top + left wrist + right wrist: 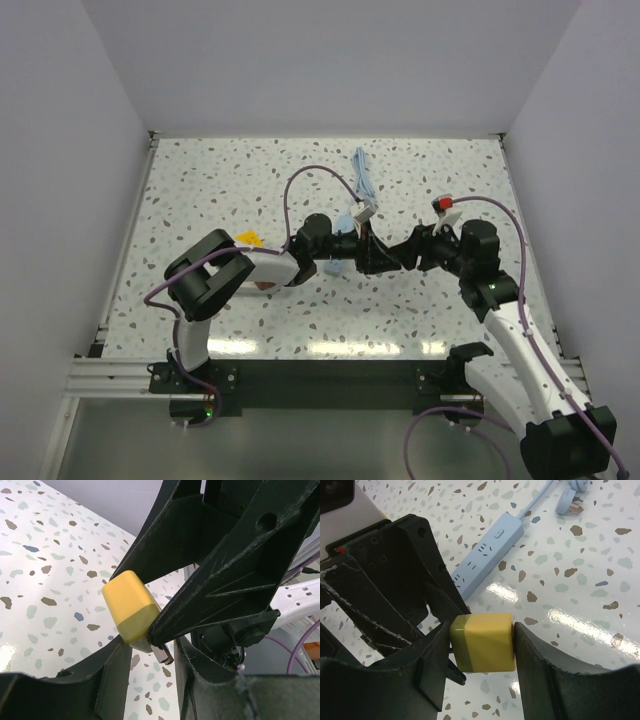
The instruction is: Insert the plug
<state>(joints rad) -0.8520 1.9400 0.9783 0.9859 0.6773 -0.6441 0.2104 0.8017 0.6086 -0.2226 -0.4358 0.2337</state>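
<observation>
The plug (485, 642) is a yellow cube with an olive band at its pronged end. My right gripper (481, 641) is shut on it, one finger on each side, holding it above the table. In the left wrist view the plug (127, 605) hangs between the right gripper's black fingers with its metal prongs (165, 655) pointing down. My left gripper (150, 652) is open around that pronged end; one finger touches the olive corner, and a gap shows beside the prongs. From above, the left gripper (350, 247) and the right gripper (385, 255) meet at mid-table and hide the plug.
A light-blue power strip (490, 547) lies flat on the speckled table beyond the grippers, its cable and own plug (570, 502) farther off. From above, a small yellow piece (250, 238) lies by the left arm and a red-and-white part (441, 204) by the right arm. White walls stand around the table.
</observation>
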